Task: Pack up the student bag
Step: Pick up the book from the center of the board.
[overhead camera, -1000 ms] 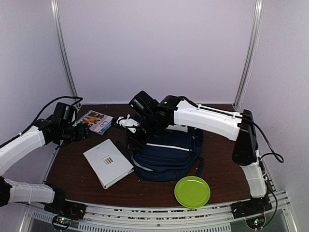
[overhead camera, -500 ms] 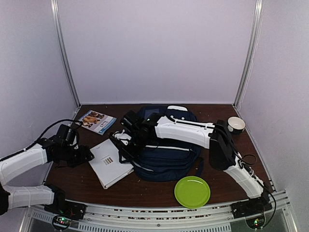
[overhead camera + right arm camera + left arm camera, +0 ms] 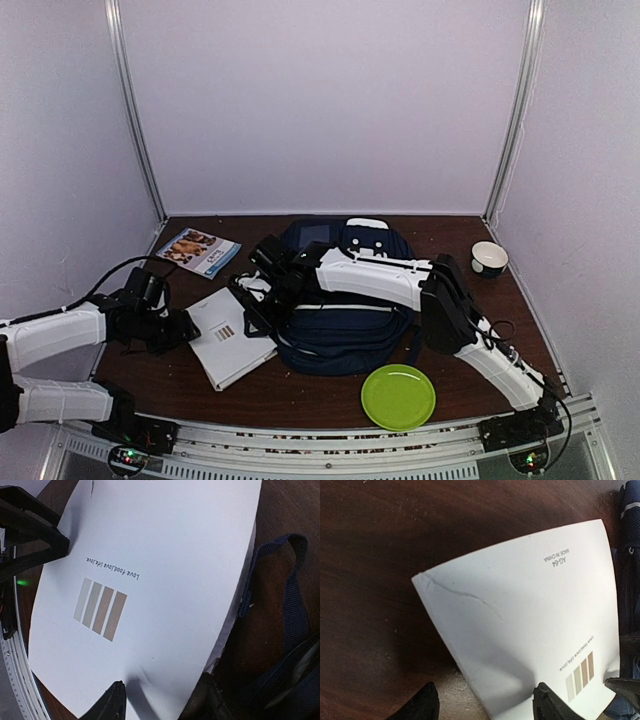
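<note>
The student bag, navy with a white stripe and a white top patch, lies flat at the table's middle. A white book with a row of brown bars printed on it lies just left of it. My left gripper is open at the book's left edge; in the left wrist view that edge of the book lies between the fingers. My right gripper is open over the book's right edge, beside the bag. In the right wrist view it straddles the edge of the book next to a blue strap.
A picture booklet lies at the back left. A green plate sits at the front edge right of centre. A small bowl stands at the back right. The bag's edge shows in the left wrist view.
Both arms came forward and down to the white book: the left from the back left to its left edge, the right from the bag's left side to the book's right edge.
</note>
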Controlling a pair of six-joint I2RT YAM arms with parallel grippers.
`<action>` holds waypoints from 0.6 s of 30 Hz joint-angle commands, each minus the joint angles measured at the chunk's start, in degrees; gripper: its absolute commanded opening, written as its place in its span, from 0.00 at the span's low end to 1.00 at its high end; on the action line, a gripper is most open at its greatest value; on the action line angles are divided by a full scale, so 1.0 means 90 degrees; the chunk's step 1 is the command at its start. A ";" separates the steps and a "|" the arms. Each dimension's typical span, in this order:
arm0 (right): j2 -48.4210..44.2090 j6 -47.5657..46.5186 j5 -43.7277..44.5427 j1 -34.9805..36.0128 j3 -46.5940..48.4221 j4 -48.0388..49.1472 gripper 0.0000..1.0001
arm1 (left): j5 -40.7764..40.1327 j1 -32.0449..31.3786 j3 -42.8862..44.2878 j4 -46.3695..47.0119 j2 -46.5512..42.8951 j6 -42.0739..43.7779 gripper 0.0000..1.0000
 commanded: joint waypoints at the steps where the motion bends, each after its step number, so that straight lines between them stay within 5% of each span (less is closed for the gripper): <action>1: 0.0363 0.0094 -0.0445 -0.0106 0.0120 -0.0106 0.55 | 0.0119 -0.0024 -0.0040 0.0460 0.0079 -0.0049 0.67; 8: 0.0242 0.0291 -0.1099 -0.0136 0.0027 -0.0012 0.51 | 0.0071 -0.0019 -0.0228 0.0743 0.0084 -0.0080 0.67; 18: -0.0126 0.0841 -0.2122 -0.0138 -0.0462 0.0472 0.33 | 0.0121 -0.0019 -0.0532 0.1197 0.0194 -0.0199 0.66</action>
